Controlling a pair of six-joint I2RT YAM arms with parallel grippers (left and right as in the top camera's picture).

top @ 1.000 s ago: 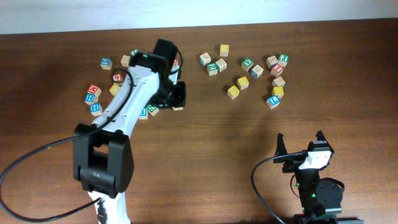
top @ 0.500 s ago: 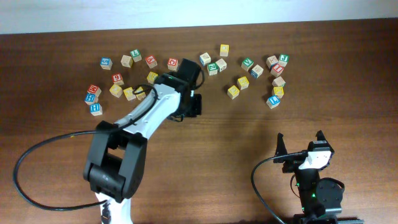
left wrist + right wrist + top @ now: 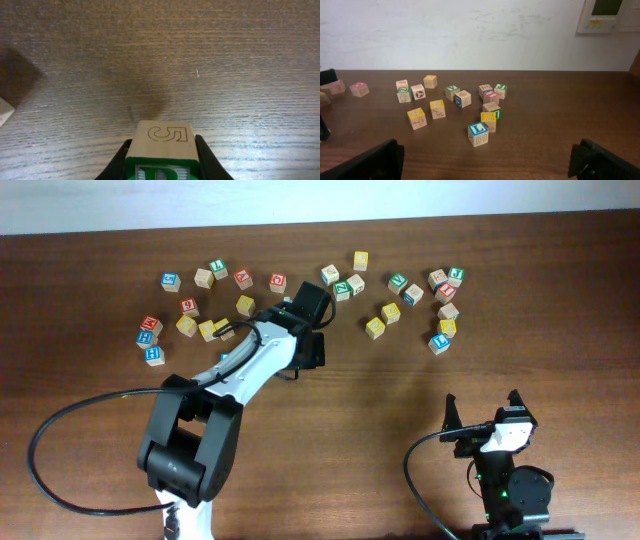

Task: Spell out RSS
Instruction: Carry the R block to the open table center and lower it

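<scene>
My left gripper (image 3: 311,348) is shut on a pale cube with a green R and green border (image 3: 162,142); its side shows an engraved 5. The left wrist view shows it held just above bare wood, left gripper fingers (image 3: 163,152) on both sides. In the overhead view the arm hides the cube. Yellow-faced cubes (image 3: 375,328) (image 3: 391,312) lie in the right cluster, and also show in the right wrist view (image 3: 417,118) (image 3: 437,108); their letters are too small to read. My right gripper (image 3: 483,416) is open and empty near the front right (image 3: 487,160).
Several letter cubes lie in a left cluster (image 3: 152,330) and a right cluster (image 3: 440,340) along the back of the wooden table (image 3: 380,400). A blue L cube (image 3: 478,133) is the nearest one to my right gripper. A white wall runs behind the table.
My left arm has carried the R cube from the left cluster rightward toward the table's middle. The right arm has not moved.
</scene>
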